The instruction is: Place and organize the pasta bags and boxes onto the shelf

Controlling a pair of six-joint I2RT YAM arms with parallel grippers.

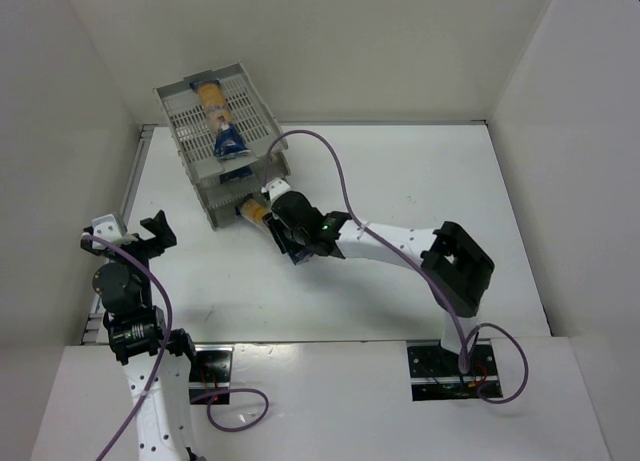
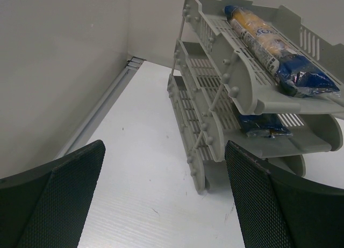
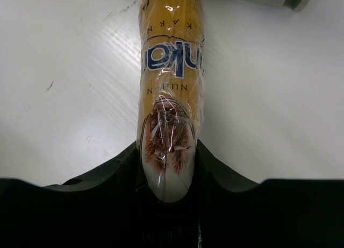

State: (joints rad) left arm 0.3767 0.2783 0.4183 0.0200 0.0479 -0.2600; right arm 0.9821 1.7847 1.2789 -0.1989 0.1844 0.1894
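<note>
- two of three bags are already in the shelf (image 1: pixel 195 131), so i judge the task roughly two-thirds done
- top-tier bag (image 2: pixel 258 35) lies lengthways in the top tray, its dark blue end sticking out over the front lip
- middle-tier bag (image 2: pixel 262 124) sits in the middle tray, only its blue front end in view from my left wrist
- third bag (image 3: pixel 169 81) is in my right gripper (image 3: pixel 167 170), fingers closed narrow on its sides near the end closest to me
- from above, the third bag's far end is at the mouth of the bottom tray, low over the table (image 1: pixel 420 181); can't tell if it is already inside the lip or just touching it
- the part of the bottom tray seen from my left wrist shows no bag
- my left gripper (image 2: pixel 164 151) is spread wide and holds nothing, well apart from the shelf on its left side, pointing at it
- left to do, as i judge it: slide the third bag fully into the bottom tray, let go, pull the right arm out
- maybe tidy after: the top-tier bag overhangs the front and could be nudged further in; no boxes in view
</note>
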